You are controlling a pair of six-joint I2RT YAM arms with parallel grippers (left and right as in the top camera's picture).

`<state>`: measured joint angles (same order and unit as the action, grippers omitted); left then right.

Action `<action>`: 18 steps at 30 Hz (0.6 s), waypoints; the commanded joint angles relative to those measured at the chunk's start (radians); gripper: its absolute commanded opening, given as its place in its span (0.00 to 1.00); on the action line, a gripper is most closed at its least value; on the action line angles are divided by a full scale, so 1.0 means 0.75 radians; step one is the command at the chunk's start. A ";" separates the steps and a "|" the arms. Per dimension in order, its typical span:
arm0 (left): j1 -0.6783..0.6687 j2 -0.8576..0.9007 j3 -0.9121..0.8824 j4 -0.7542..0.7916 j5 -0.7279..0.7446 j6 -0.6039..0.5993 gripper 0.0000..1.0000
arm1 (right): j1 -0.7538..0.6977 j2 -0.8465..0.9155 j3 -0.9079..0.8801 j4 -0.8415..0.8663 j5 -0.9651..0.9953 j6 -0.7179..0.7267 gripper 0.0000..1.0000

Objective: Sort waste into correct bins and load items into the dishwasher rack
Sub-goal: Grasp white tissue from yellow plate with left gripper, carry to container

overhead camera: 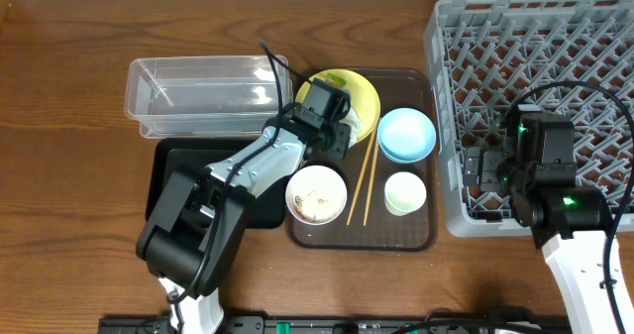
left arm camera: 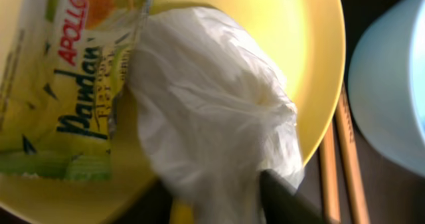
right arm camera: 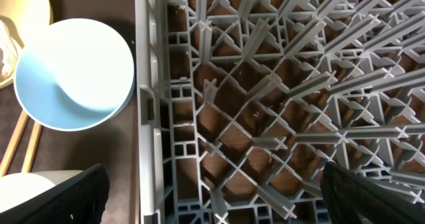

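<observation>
Left gripper [overhead camera: 337, 128] is over the yellow plate [overhead camera: 365, 101], which sits at the far left corner of the brown serving tray [overhead camera: 388, 237], mid-desk. Two dark fingers show in the left wrist view, touching the lower edge of the crumpled white tissue [left arm camera: 206, 104]. Whether the jaws are clamped on it cannot be told. The tissue lies on the plate and overlaps the snack wrapper [left arm camera: 66, 84] beside it.

Right gripper [overhead camera: 482, 170] hangs over the left wall of the dishwasher rack [overhead camera: 575, 47], at the desk's right edge. Its fingers are spread wide, with nothing between them.

On the serving tray:
- light blue bowl [overhead camera: 406, 134], right of the plate
- chopsticks [overhead camera: 362, 180], together, mid-tray
- white bowl [overhead camera: 317, 193], holding food scraps [overhead camera: 319, 205], towards the near edge
- small white cup [overhead camera: 404, 192], also towards the near edge

Clear tub [overhead camera: 198, 96] stands left of the plate. Black tray [overhead camera: 173, 175] lies just nearside of the tub, partly under the left arm.
</observation>
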<state>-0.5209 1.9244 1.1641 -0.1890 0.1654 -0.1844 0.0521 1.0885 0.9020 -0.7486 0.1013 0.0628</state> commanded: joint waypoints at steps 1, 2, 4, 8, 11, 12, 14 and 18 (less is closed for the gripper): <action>-0.003 -0.007 0.026 0.000 -0.028 0.004 0.21 | 0.016 -0.008 0.030 -0.005 -0.007 -0.014 0.99; -0.003 -0.017 0.026 0.000 -0.028 0.004 0.19 | 0.016 -0.008 0.030 -0.006 -0.007 -0.015 0.98; -0.002 -0.054 0.027 -0.004 -0.028 0.004 0.10 | 0.016 -0.008 0.030 -0.006 -0.007 -0.015 0.99; 0.022 -0.189 0.029 -0.012 -0.028 0.004 0.08 | 0.016 -0.008 0.030 -0.008 -0.006 -0.015 0.99; 0.076 -0.315 0.029 -0.021 -0.049 0.004 0.09 | 0.016 -0.008 0.030 -0.008 -0.006 -0.015 0.99; 0.099 -0.351 0.029 -0.025 -0.072 0.004 0.09 | 0.016 -0.008 0.030 -0.007 -0.006 -0.015 0.99; 0.158 -0.420 0.029 -0.036 -0.121 0.004 0.10 | 0.016 -0.008 0.030 -0.005 -0.006 -0.015 0.99; 0.301 -0.479 0.029 -0.044 -0.143 0.005 0.13 | 0.016 -0.008 0.030 -0.005 -0.006 -0.015 0.99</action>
<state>-0.3534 1.5688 1.1725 -0.2119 0.1001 -0.1833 0.0521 1.0885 0.9020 -0.7517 0.1017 0.0628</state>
